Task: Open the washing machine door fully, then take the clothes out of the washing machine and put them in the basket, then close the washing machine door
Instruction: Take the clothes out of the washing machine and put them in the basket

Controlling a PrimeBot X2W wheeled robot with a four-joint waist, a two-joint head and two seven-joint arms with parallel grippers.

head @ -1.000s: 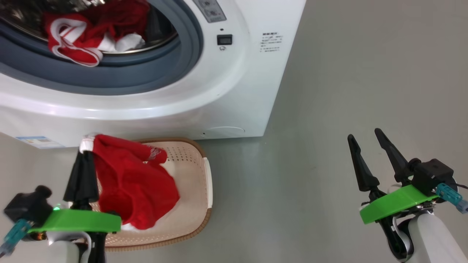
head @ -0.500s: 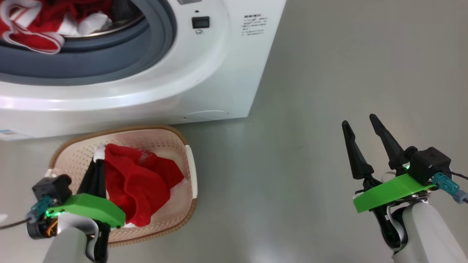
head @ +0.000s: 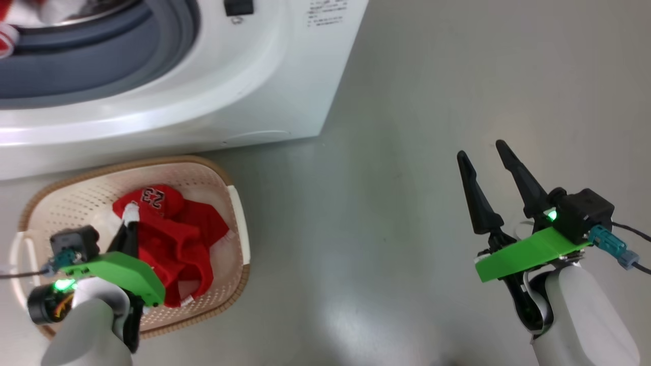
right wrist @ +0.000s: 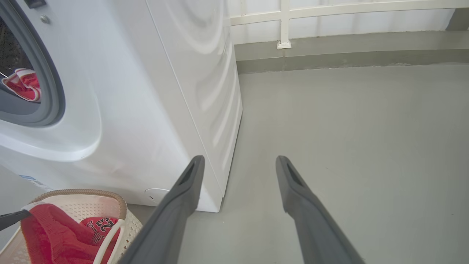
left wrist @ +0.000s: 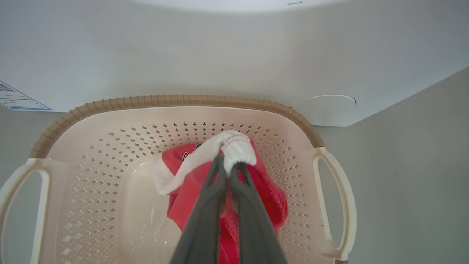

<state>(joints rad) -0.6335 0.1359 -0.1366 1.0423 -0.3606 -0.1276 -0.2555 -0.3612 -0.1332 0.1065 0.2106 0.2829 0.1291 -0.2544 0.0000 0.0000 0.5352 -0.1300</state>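
- The washing machine point(head: 213, 91) stands on the grey floor point(head: 407, 152) with its drum mouth uncovered.
- The basket point(head: 66, 203) sits on the floor right against the foot of the machine's front, below the drum mouth.
- Of the clothes, a red top point(head: 173, 239) lies heaped in the basket, toward its right-hand edge. Another red-and-white piece point(right wrist: 23, 84) rests at the lip of the drum.
- The left gripper point(left wrist: 231, 165) is low inside the basket, clamped tight on the top's white trim.
- The right gripper point(head: 480, 149) is spread wide and holds nothing, over bare floor well off the basket's right edge.
- The step in hand looks like the release. The jaws should be opened fully while low over the basket's middle, then lifted straight up, so the trim cannot snag a finger and trail over the rim.
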